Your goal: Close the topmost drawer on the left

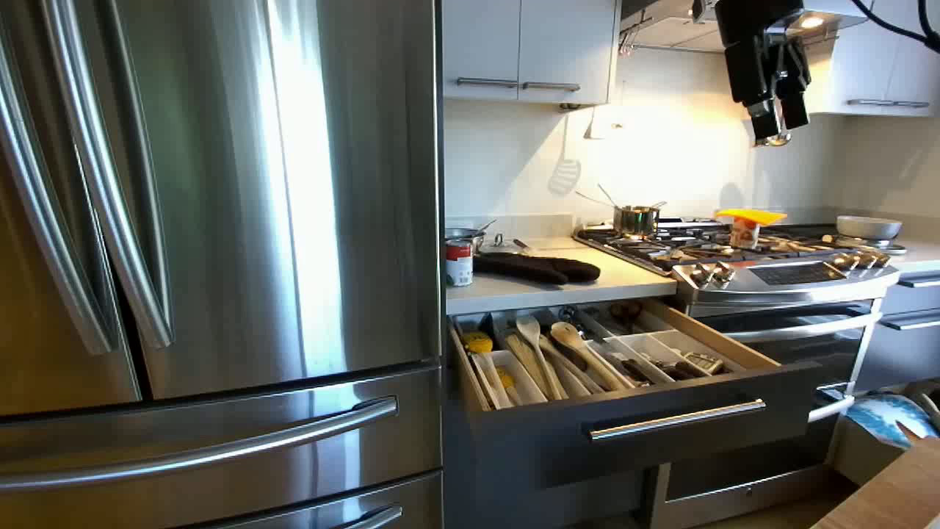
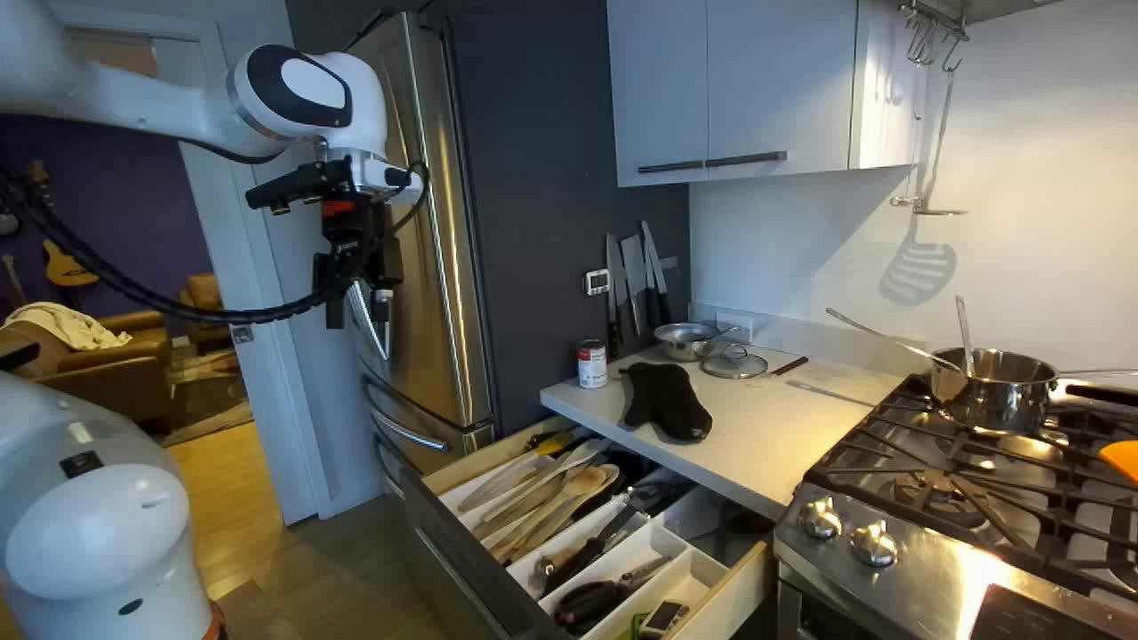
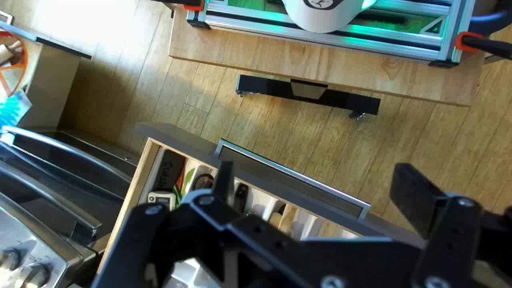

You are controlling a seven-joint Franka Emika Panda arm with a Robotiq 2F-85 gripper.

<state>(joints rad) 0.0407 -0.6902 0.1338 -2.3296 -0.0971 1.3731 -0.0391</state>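
Note:
The topmost drawer (image 1: 529, 450) is pulled well out from under the counter. It shows a dark grey front, a silver bar handle (image 1: 679, 420), and light wood sides with utensils in dividers. It also shows in an exterior view (image 2: 520, 594) and in the wrist view (image 3: 176, 136), where its handle (image 3: 296, 175) runs diagonally between my fingers in the picture. My gripper (image 1: 781, 128) hangs high above counter level, apart from the drawer. It also shows in an exterior view (image 2: 358, 311), pointing down. In the wrist view my gripper (image 3: 312, 172) has its fingers wide apart, with nothing between them.
A steel fridge (image 1: 352, 184) stands beside the drawer. A stove (image 1: 786, 283) with a pot (image 1: 637, 220) is on the opposite side. The counter (image 2: 756, 444) holds a black oven mitt (image 2: 665, 400) and a can (image 2: 591, 363). A wooden robot base table (image 3: 320, 68) faces the drawer.

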